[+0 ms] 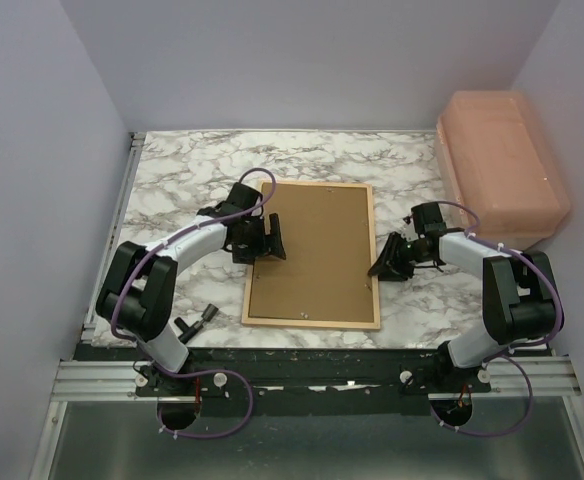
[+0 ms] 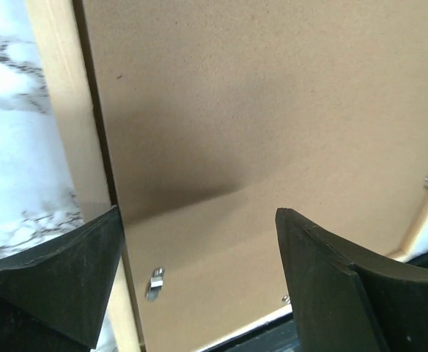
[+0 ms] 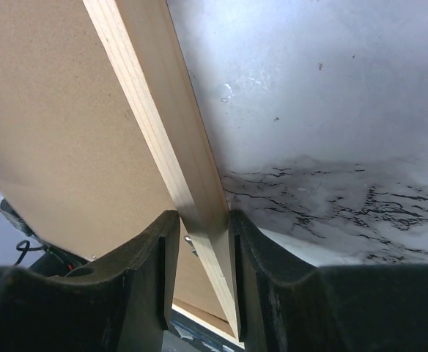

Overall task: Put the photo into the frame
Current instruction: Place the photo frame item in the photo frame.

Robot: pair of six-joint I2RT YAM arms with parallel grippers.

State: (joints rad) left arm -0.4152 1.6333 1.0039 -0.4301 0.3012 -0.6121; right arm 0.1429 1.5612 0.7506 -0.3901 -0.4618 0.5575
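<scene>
frame (image 1: pixel 322 185) back-up, long axis near-to-far, right tool (image 1: pixel 380 265) clamping its rail, left tool (image 1: pixel 269 240) wide open, empty

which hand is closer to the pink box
Right. The right hand grips the frame's right rail, on the side of the pink box; the left hand is open over the backing board, across the frame from it.

Left arm (image 1: pixel 187 245) and right arm (image 1: pixel 469 250): white link shells, black joint housings. A purple cable (image 1: pixel 212 436) loops along each arm and under its base. Left claw (image 1: pixel 272 238) and right claw (image 1: pixel 384 262): two matte black, wedge-shaped fingers (image 2: pixel 60 275) each, with smooth inner faces.
</scene>
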